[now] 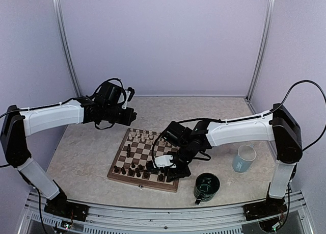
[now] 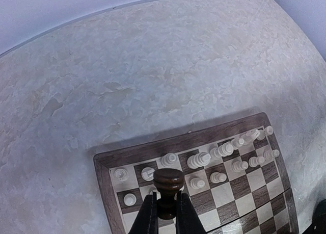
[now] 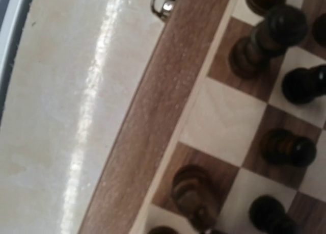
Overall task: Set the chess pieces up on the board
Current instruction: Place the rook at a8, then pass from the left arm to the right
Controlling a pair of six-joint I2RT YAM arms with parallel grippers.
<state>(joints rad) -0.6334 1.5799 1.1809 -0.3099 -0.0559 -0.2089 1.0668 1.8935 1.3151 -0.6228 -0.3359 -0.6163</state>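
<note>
Mid-setup: we hold a dark-brown turned wooden piece (image 2: 168,183) clamped in left gripper (image 2: 167,213) over brown-and-cream checked wooden board (image 2: 178,141); right gripper (image 1: 166,162) jaws: open, how far: can't tell. Next: piece needs a dark-side sq

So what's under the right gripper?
Dark pieces on the board's edge squares, one cream square bare. From above, the right gripper covers the spot beneath its jaws.
</note>
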